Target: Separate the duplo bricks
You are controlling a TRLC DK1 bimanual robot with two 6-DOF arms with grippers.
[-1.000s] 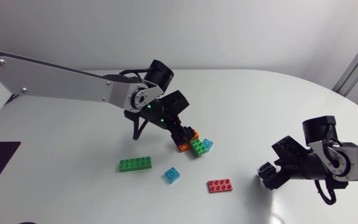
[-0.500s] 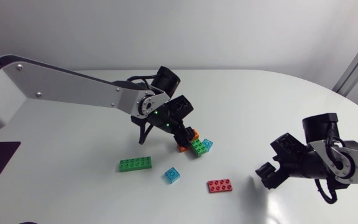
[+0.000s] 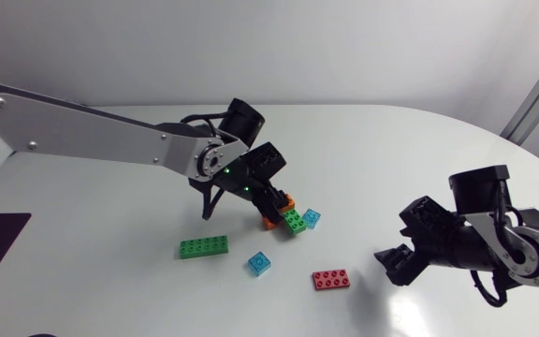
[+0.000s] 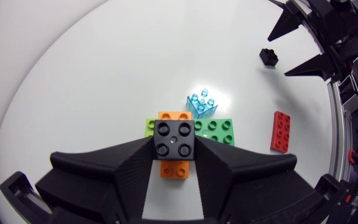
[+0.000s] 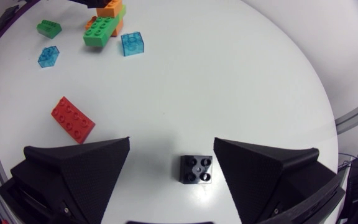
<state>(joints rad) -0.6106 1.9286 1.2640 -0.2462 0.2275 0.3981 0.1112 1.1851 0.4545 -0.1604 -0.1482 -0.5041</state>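
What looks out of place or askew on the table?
Nothing stands out. The left gripper is shut on the black brick atop the orange-and-green cluster; the red brick, long green brick and blue brick lie flat, studs up. A second black brick sits on the table below the open right gripper, touching neither finger.

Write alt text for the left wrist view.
The left gripper is shut on a black brick in a stack with an orange brick and a green brick. A blue brick lies just ahead; a red brick and the right gripper are farther off.
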